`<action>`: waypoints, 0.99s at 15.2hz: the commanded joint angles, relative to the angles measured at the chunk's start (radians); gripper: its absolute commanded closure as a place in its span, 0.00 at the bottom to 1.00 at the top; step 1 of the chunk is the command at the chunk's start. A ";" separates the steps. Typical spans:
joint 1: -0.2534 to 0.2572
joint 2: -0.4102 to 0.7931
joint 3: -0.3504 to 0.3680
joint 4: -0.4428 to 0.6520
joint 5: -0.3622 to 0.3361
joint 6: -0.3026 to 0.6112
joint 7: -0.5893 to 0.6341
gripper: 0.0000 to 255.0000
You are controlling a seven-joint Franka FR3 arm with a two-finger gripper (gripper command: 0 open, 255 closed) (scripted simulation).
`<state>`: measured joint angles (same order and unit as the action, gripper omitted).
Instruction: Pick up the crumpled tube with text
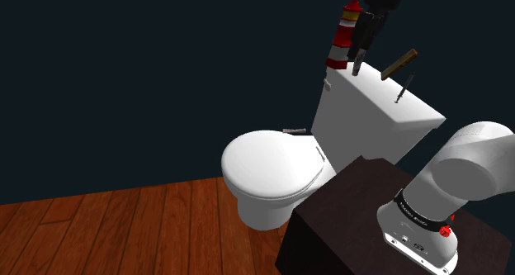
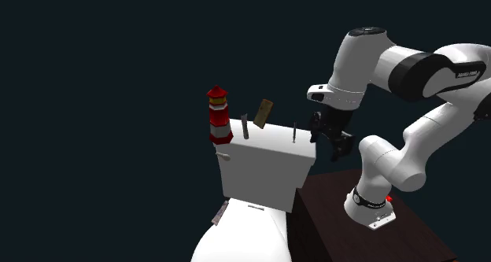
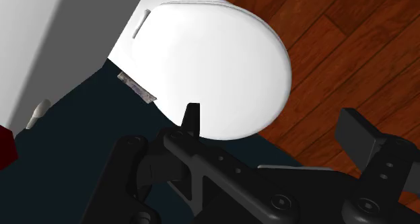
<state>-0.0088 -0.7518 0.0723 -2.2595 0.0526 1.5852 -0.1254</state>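
Note:
The crumpled tube (image 1: 295,130) is a small flat grey strip with faint marks, lying beside the back of the toilet seat, close under the tank. It also appears left of the bowl in the second exterior view (image 2: 220,213) and beside the lid's edge in the wrist view (image 3: 137,87). My black gripper (image 3: 272,125) is open, its two fingers (image 3: 192,120) wide apart with nothing between them. It hangs high in the air by the tank (image 2: 334,139), well above and apart from the tube. In the shoulder view the gripper (image 1: 361,49) overlaps the tank's top edge.
A white toilet with closed lid (image 1: 268,162) and tank (image 1: 371,120) stands on a wood floor (image 1: 124,232). On the tank are a red-and-white lighthouse figure (image 1: 344,35), a tilted brown block (image 1: 399,64) and a thin dark pin (image 1: 403,89). The dark stand (image 1: 347,211) is alongside.

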 commanded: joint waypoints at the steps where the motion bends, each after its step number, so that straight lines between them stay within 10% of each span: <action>1: 0.000 0.000 0.000 0.000 0.000 0.000 0.000 0.00; 15: -0.174 0.326 -0.101 0.149 -0.087 0.236 0.130 0.00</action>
<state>-0.1717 -0.4487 -0.0212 -2.1211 -0.0297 1.8043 -0.0067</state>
